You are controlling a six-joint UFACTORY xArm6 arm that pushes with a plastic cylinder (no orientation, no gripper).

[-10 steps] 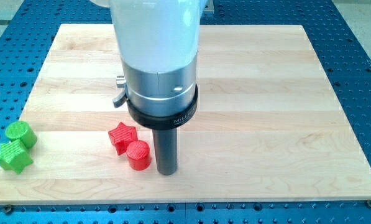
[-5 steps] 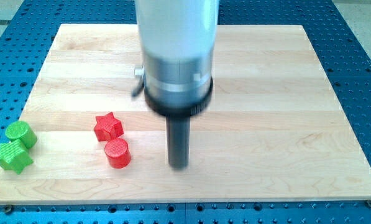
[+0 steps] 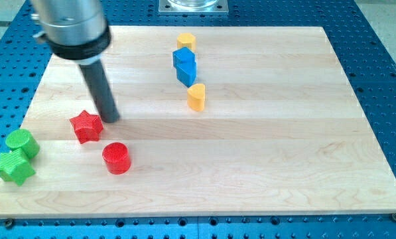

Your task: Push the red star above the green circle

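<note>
The red star [image 3: 86, 126] lies on the wooden board's left part. The green circle [image 3: 21, 143], a short cylinder, stands at the board's left edge, to the left of the star and a little lower. My tip [image 3: 110, 119] rests just right of the star's upper right point, close to it or touching it. The rod leans up and to the left toward the arm's housing at the view's top left.
A green star [image 3: 14, 166] sits right below the green circle. A red cylinder [image 3: 116, 158] stands below and right of the red star. Two blue blocks [image 3: 184, 64] and two yellow blocks [image 3: 196, 97] [image 3: 186, 42] lie near the top middle.
The arm swung from the board's middle to the upper left, uncovering the blue and yellow blocks. The red star and red cylinder have slid left. The green blocks have not moved.
</note>
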